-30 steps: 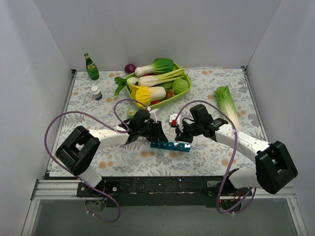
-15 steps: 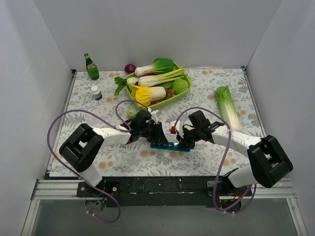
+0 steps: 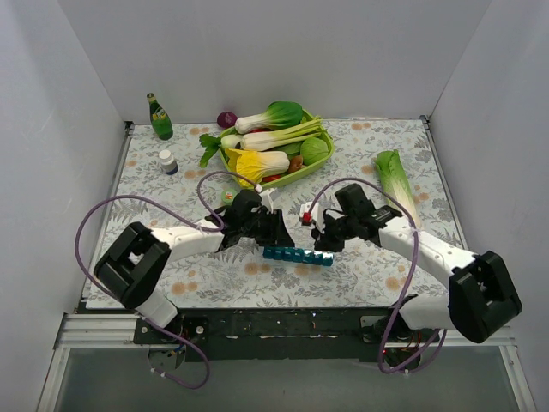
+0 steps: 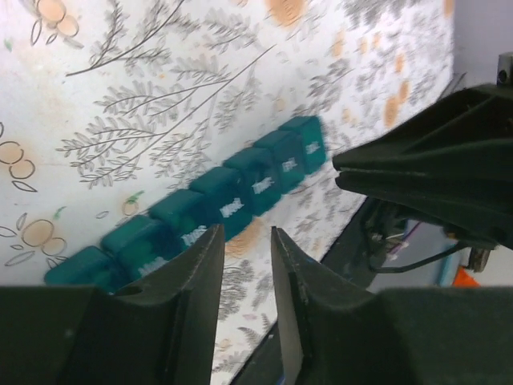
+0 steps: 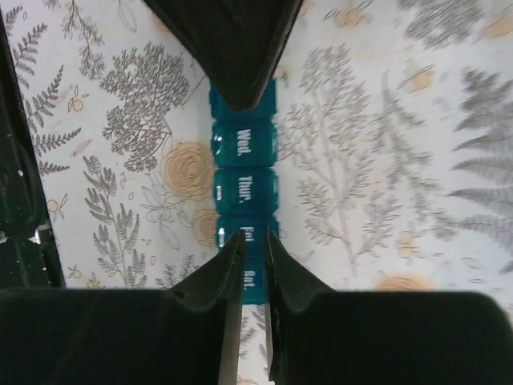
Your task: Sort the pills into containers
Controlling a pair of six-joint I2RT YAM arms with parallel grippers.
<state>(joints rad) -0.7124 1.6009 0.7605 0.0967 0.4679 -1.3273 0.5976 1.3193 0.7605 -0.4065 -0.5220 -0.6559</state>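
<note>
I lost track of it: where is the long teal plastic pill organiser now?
Top view: the long teal plastic pill organiser lies near the front middle of the table, between the left gripper and right gripper.

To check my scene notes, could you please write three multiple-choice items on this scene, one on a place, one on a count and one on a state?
1. Where does the pill organiser lie?
A. on the floor
B. on the table, between the left gripper and the right gripper
C. against the back wall

2. How many bottles stand on the table?
A. none
B. two
C. five

3. The lids marked Wed. and Thur. are:
A. shut
B. flipped open
C. missing

Answers:
1 B, the top view shows it between both grippers.
2 B, a green bottle and a white-capped bottle.
3 A, they sit flat in the right wrist view.
</note>
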